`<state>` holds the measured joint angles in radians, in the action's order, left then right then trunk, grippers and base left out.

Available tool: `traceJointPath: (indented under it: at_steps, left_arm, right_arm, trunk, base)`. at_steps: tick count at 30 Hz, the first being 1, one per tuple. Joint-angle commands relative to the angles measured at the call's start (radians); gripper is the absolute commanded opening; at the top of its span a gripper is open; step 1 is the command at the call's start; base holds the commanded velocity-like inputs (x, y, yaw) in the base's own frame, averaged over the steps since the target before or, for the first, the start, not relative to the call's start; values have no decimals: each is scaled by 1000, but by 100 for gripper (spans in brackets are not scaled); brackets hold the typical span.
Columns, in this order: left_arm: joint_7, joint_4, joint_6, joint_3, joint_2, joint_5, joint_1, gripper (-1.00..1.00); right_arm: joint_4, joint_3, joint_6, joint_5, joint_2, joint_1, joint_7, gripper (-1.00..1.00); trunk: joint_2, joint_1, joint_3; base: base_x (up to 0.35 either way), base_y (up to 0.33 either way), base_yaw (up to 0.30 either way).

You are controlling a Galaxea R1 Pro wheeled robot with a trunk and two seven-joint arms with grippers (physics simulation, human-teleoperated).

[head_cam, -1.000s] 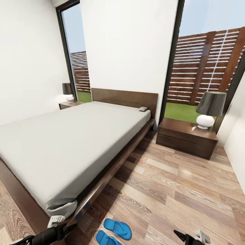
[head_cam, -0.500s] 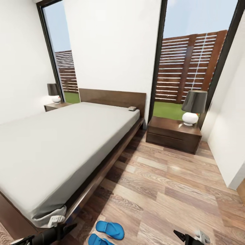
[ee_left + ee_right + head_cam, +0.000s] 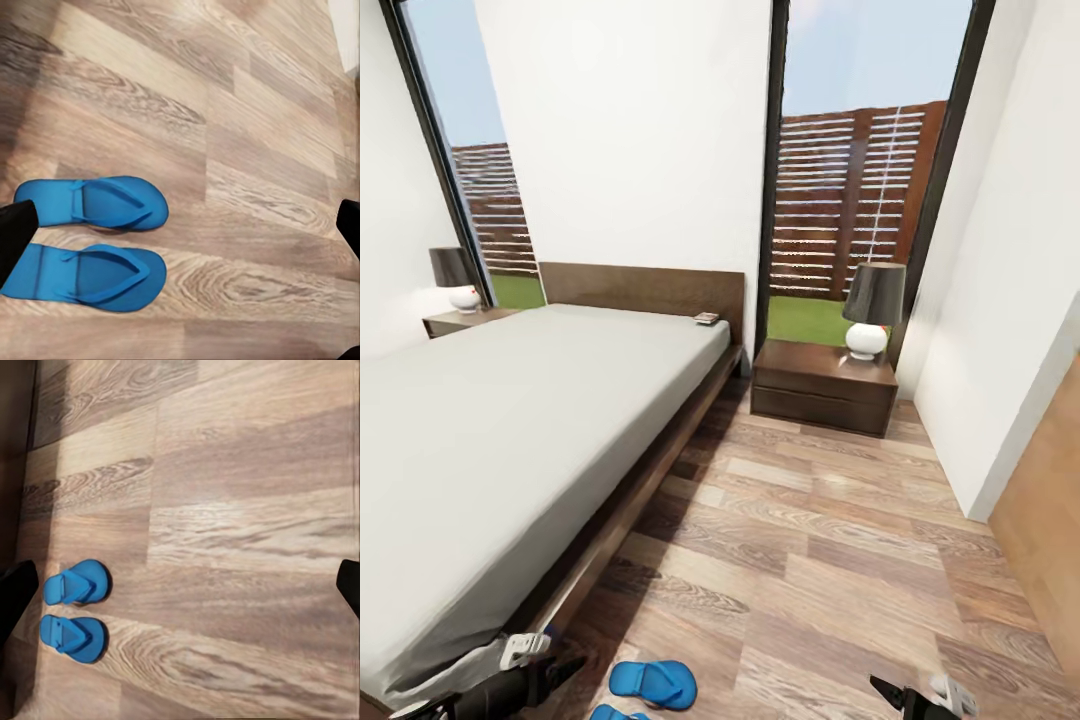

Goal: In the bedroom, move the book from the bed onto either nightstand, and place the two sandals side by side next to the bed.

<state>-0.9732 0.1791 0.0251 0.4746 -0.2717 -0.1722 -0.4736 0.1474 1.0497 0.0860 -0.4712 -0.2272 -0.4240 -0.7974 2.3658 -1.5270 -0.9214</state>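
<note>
The bed point(image 3: 510, 430), with a dark wood frame and off-white mattress, takes up the left of the head view. The book point(image 3: 707, 318) lies at its far right corner by the headboard. A dark brown nightstand point(image 3: 800, 378) stands right of the bed, and another nightstand point(image 3: 445, 321) is at the far left. Two blue sandals point(image 3: 653, 683) point(image 3: 612, 713) lie side by side on the floor by the bed's foot. They lie below my open left gripper point(image 3: 180, 229), as sandals point(image 3: 94, 202) point(image 3: 90, 276). My right gripper point(image 3: 180, 589) is open over bare floor, with the sandals point(image 3: 75, 585) point(image 3: 73, 637) off to one side.
A black-shaded lamp point(image 3: 872, 310) stands on the right nightstand, and a second lamp point(image 3: 455, 275) on the left one. Tall black-framed windows flank the headboard wall. A white wall point(image 3: 1000, 300) and a wood panel point(image 3: 1050, 540) close off the right. Plank floor point(image 3: 810, 560) runs between bed and wall.
The whole picture has shifted mainly left, so the camera has turned right. The right wall and wood panel have come into view. Both arms keep their pose.
</note>
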Motion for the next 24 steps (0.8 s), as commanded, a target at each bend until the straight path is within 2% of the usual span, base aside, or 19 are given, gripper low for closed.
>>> traceJointPath:
  at_steps: [1,24]
  left_arm:
    - [-4,0,3,9,0,-10,0,100]
    - [-4,1,3,10,-1,-10,0,100]
  right_arm:
    - [1,9,9,-4,0,-1,-5,100]
    - [1,9,9,-4,1,-1,-5,100]
  trunk:
    - [0,0,-1]
    - [0,0,-1]
  base:
    - [0,0,-282]
    - [0,0,-283]
